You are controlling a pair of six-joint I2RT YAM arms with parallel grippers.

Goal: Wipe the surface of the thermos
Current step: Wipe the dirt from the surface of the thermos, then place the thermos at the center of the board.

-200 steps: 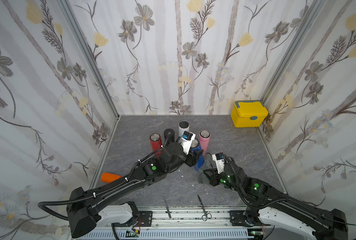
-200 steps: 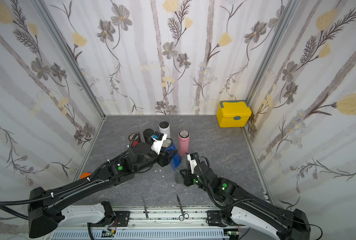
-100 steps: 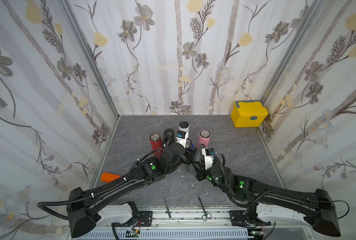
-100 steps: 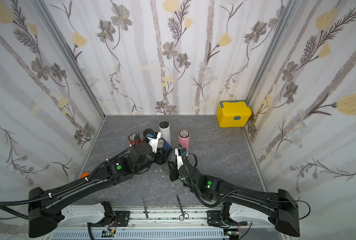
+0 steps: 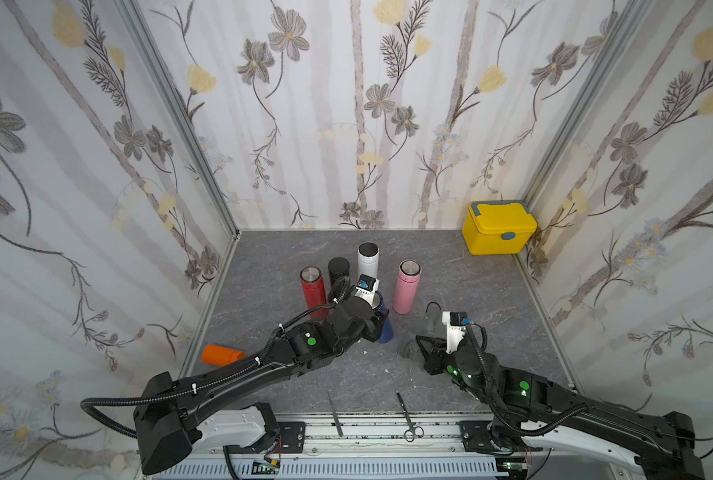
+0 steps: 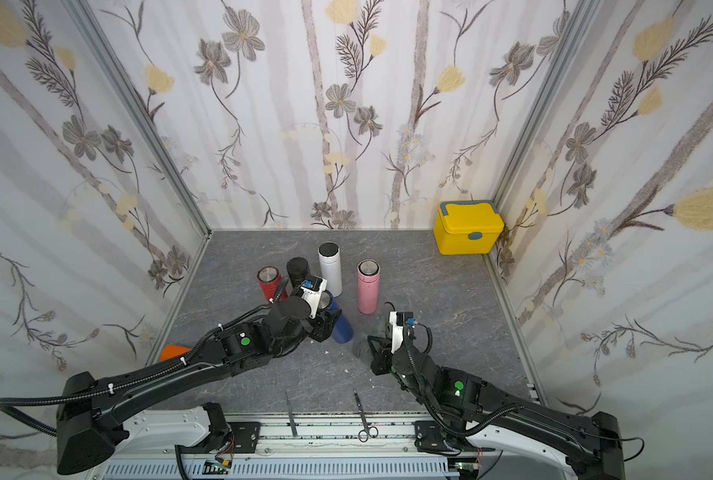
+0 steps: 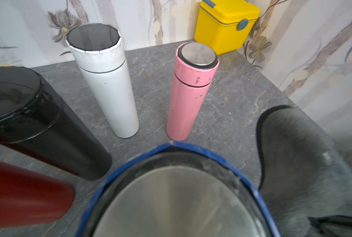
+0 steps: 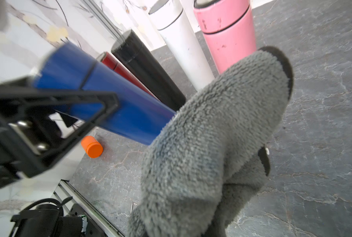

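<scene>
My left gripper [image 5: 376,327] is shut on the blue thermos [image 5: 384,330], gripping its body below the steel lid [image 7: 177,197]. That thermos [image 8: 117,102] stands roughly upright in front of the other flasks. My right gripper [image 5: 423,350] is shut on a fluffy grey cloth [image 8: 212,139], which hides its fingers. The cloth [image 5: 408,349] hangs just right of the thermos's lower end, with a small gap in both top views. A black finger [image 8: 54,115] of the left gripper lies against the blue body.
Red [image 5: 312,286], black [image 5: 339,269], white [image 5: 368,259] and pink [image 5: 406,286] flasks stand close behind the blue one. A yellow box [image 5: 499,227] sits in the far right corner. An orange cylinder [image 5: 221,354] lies at the left wall. Scissors [image 5: 408,415] and a blade [image 5: 334,413] lie at the front edge.
Half a second ago the right arm had the cloth against the blue thermos; it has now drawn back to the right. The left arm keeps its hold and has come down.
</scene>
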